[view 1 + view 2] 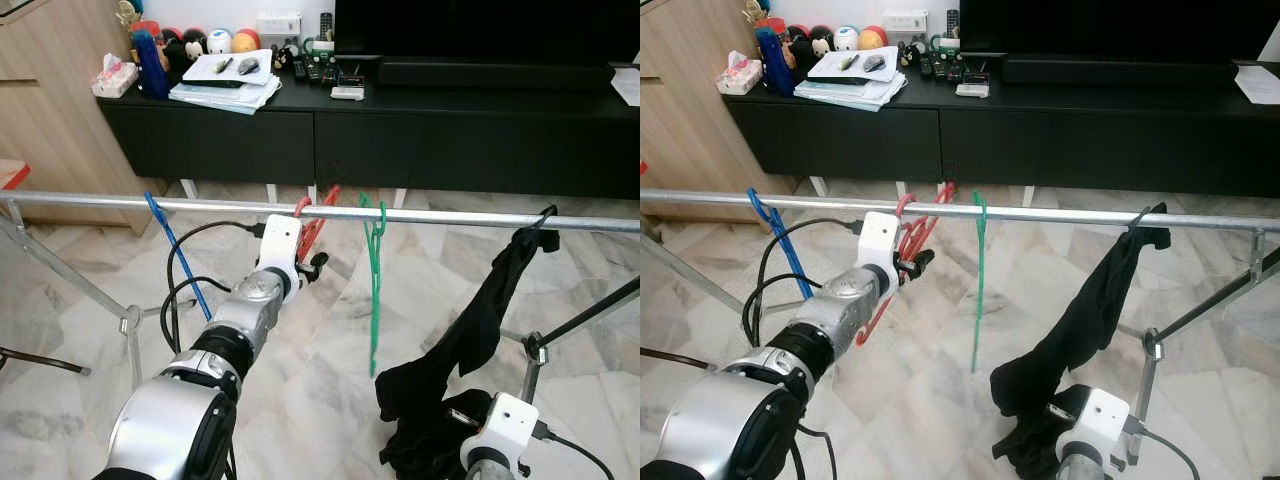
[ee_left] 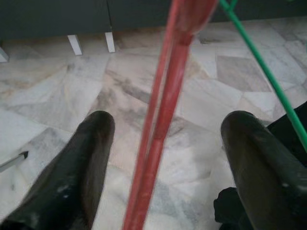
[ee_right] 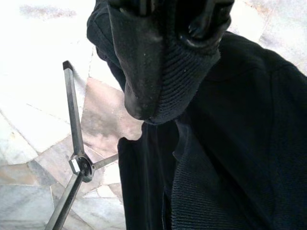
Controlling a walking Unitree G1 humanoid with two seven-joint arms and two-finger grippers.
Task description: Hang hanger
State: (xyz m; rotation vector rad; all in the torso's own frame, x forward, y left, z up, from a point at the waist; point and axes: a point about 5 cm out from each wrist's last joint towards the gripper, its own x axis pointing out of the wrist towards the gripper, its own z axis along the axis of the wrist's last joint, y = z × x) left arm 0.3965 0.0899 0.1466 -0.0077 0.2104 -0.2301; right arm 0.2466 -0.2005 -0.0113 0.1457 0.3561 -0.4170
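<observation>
Already the red hanger (image 1: pixel 313 225) hooks the rail (image 1: pixel 100 203), hanging steeply beside the green hanger (image 1: pixel 375 280), left end effector (image 1: pixel 312 262) nearest. Wrist-on, its fingers (image 2: pixel 86 163) stand released, straddling the shaft. Right end effector (image 3: pixel 168 62) clenches black garment (image 3: pixel 230 143).

A long black cabinet (image 1: pixel 400 140) stands at the back. On it sit a stack of papers (image 1: pixel 225 92), a tissue box (image 1: pixel 113 77), some round toys (image 1: pixel 205 41) and a big TV (image 1: pixel 480 28). The floor (image 1: pixel 90 250) is pale marble.
</observation>
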